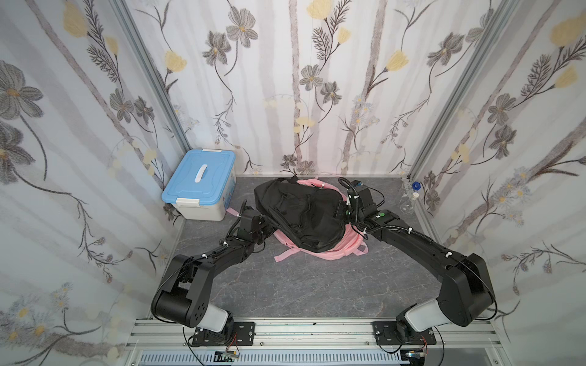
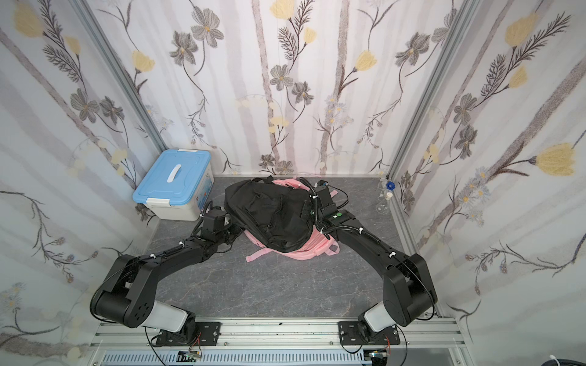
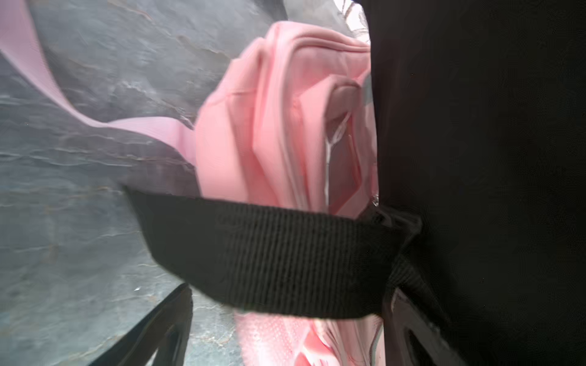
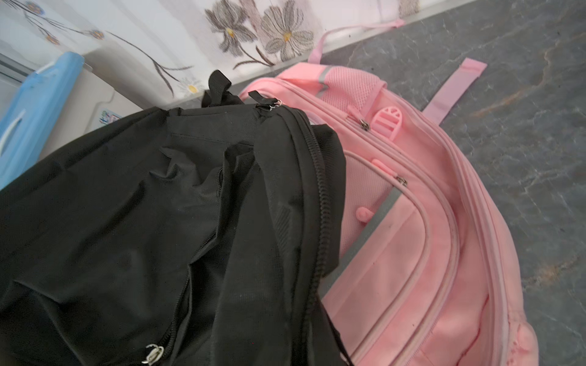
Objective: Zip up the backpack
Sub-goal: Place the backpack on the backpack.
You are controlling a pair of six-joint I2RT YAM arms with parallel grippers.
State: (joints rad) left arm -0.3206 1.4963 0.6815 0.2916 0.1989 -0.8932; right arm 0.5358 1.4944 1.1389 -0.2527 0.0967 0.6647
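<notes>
The left gripper [image 3: 290, 293] stood wide open, its fingers on either side of a black webbing strap [image 3: 269, 253] at the left edge of the black backpack [image 1: 298, 212]. The right gripper [image 1: 341, 213] sat at the bag's right edge, and its jaw state could not be told. The black backpack lay on a pink backpack [image 1: 333, 250] at the back middle of the grey table [image 1: 301, 285], near a blue-lidded box [image 1: 199, 180].

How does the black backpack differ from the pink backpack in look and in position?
The black backpack lies on top, limp and creased; the pink backpack lies beneath, smoother. The pink backpack has grey strips and mesh; the black backpack is plain. Both have zippers.
</notes>
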